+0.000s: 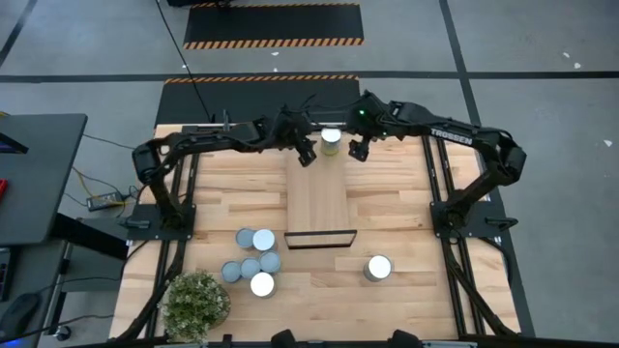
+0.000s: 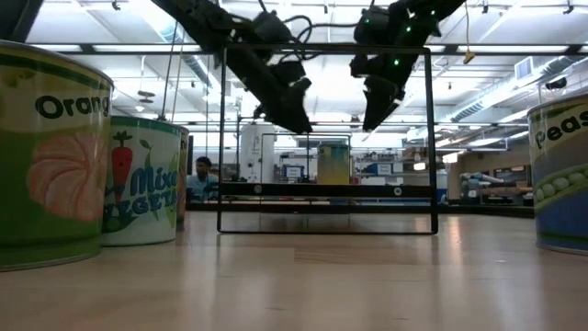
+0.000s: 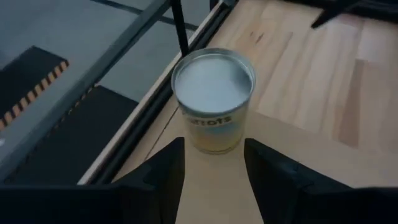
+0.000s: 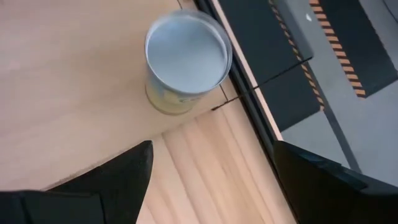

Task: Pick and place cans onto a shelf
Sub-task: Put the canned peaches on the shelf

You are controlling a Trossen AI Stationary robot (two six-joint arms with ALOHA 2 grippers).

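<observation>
One can (image 1: 331, 141) stands upright at the shelf's (image 1: 319, 198) far end, leaving room in front. Left hand (image 1: 308, 155) partly open, empty, beside it; right hand (image 1: 359, 149) wide, empty.

A large industrial lab or workshop hall: grey concrete floor (image 1: 542, 58) with hazard-striped mats (image 1: 273, 25), exposed ceiling ducts (image 2: 514, 87), distant workstations, and a person (image 2: 200, 176) seated there.
</observation>
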